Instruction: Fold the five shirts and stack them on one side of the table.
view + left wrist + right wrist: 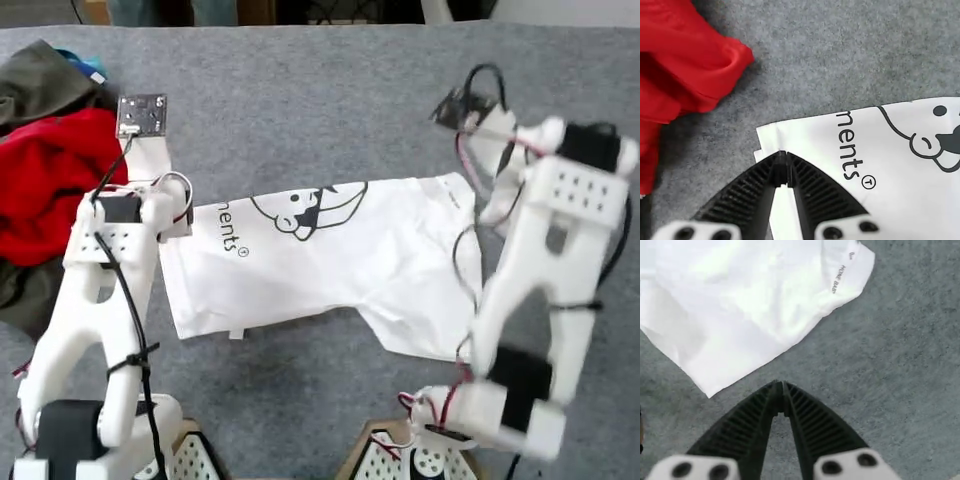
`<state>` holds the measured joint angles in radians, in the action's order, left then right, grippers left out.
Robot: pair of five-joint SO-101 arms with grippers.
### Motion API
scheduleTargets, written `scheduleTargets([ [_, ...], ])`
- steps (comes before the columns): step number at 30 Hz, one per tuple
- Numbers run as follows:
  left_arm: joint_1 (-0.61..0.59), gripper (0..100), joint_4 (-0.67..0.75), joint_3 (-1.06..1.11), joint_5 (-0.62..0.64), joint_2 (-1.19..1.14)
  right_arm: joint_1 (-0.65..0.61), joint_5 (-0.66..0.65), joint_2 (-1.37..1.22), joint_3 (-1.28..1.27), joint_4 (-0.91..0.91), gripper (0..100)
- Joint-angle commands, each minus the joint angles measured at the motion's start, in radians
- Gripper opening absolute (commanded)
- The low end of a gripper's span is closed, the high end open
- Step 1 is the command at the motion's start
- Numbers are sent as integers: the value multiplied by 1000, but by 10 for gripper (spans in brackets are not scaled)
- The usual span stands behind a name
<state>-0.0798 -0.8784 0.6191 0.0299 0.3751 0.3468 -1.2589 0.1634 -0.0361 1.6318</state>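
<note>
A white shirt point(330, 255) with a black cartoon print lies partly folded and flat in the middle of the grey table point(330, 90). My left gripper point(783, 169) is shut, its tips over the shirt's point(900, 190) folded left edge near a corner; no cloth shows pinched between them. In the high view that left gripper point(172, 222) sits at the shirt's left end. My right gripper point(779, 390) is shut over bare table just off the shirt's point(740, 305) right edge, and the high view shows the right gripper point(492, 208) beside the collar end.
A heap of unfolded shirts lies at the table's left: a red one point(50, 180), a dark olive one point(40, 80) and a bit of blue point(88, 66). The red shirt point(680, 65) is close to the left gripper. Both arm bases stand at the front edge.
</note>
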Motion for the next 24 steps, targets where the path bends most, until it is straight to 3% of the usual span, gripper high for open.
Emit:
scheduleTargets([
  [1,4,29,37,36,3,38,5,-84,248,-375,-150,17],
  [7,2,29,316,249,14,-34,-63,-84,487,-852,-370,18],
  [10,1,29,387,280,92,-135,-135,-43,501,-964,-431,17],
  [16,-24,29,298,174,150,-250,-233,3,499,-1050,-468,15],
  [24,-25,29,278,170,146,-255,-241,-3,499,-1129,-477,17],
])
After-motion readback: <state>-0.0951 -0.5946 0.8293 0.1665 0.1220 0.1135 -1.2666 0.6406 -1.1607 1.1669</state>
